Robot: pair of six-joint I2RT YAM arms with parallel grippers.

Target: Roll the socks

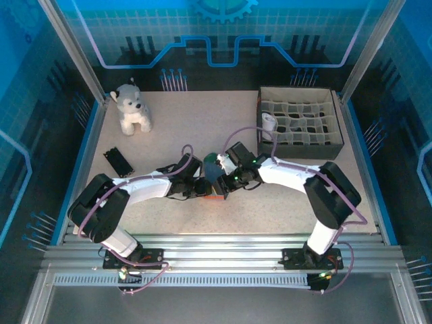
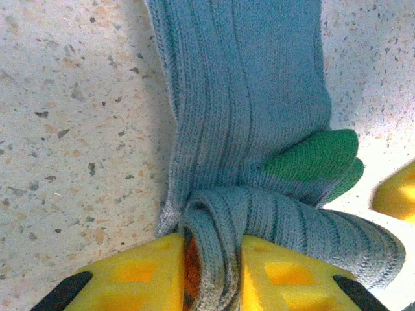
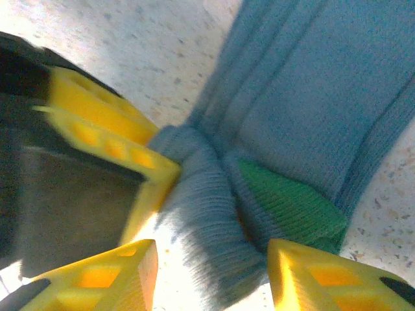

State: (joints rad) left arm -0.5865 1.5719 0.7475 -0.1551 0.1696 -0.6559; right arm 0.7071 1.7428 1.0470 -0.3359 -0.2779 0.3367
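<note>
A grey-blue ribbed sock [image 2: 246,97] with a green patch [image 2: 318,159] lies on the speckled table, between the two arms [image 1: 214,177]. One end is folded over into a thick roll. My left gripper [image 2: 214,275] is shut on that fold, its yellow fingers [image 2: 136,272] pinching it with orange cuff showing inside. My right gripper [image 3: 214,278] stands open astride the same roll [image 3: 211,233], with a gap of bare table beside its left finger [image 3: 110,275]. The left gripper's fingers [image 3: 107,126] show at the upper left of the right wrist view. Both grippers [image 1: 214,185] meet at the sock.
A dark organiser box [image 1: 337,118] with a grid of cells stands at the back right, with a white bundle [image 1: 269,121] in one cell. A plush dog [image 1: 131,108] sits at the back left. A small black object [image 1: 117,160] lies behind the left arm.
</note>
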